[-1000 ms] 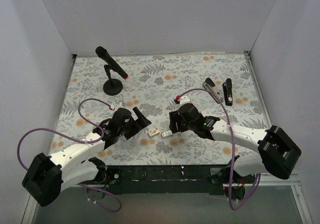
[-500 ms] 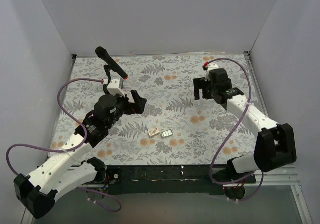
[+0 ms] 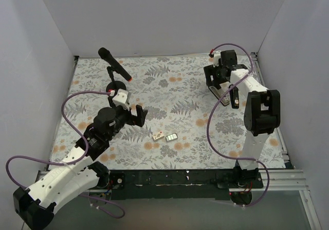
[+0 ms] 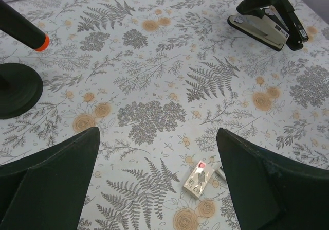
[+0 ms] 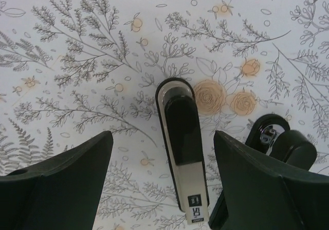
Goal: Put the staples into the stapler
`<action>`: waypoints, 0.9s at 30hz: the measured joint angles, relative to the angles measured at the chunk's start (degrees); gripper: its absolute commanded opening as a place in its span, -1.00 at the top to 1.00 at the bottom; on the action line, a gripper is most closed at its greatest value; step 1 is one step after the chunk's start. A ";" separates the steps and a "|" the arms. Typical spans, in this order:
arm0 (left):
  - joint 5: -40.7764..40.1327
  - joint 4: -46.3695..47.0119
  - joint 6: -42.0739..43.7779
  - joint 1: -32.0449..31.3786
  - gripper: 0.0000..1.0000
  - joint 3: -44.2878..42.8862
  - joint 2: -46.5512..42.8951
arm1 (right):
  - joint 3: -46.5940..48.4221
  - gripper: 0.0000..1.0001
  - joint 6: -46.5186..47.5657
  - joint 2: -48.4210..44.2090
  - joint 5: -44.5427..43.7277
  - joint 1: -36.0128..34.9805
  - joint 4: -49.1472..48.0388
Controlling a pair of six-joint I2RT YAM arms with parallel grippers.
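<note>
The stapler [image 3: 221,94] lies at the far right of the mat, closed: it is silver-grey, and a separate black stapler lies to its right. My right gripper [image 5: 163,137] hovers open over the silver-grey stapler, one finger on each side and clear of it; in the top view it [image 3: 220,85] is above the stapler. The small whitish box of staples [image 4: 198,178] and the grey staple block [image 3: 171,137] lie mid-mat. My left gripper [image 4: 157,132] is open above and left of them, holding nothing.
A black microphone [image 3: 114,64] on a round stand [image 3: 115,89] is at the back left. White walls close in the mat on three sides. The right arm's purple cable [image 3: 212,122] loops over the right part of the mat.
Both grippers left the staples at mid-mat. The right arm swung to the far right over the stapler. The left arm rose and drew back to the left. The right jaw opened wider.
</note>
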State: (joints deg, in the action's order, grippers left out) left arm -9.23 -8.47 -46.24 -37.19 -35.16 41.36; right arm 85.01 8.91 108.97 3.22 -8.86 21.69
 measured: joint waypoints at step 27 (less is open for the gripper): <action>5.05 1.64 2.32 0.00 -0.96 0.66 0.59 | 11.41 0.97 6.75 13.66 4.90 2.86 7.37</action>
State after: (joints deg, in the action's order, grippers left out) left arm -4.19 -6.83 -43.92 -37.19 -34.50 41.95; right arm 96.42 15.66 122.63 8.12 -6.00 29.06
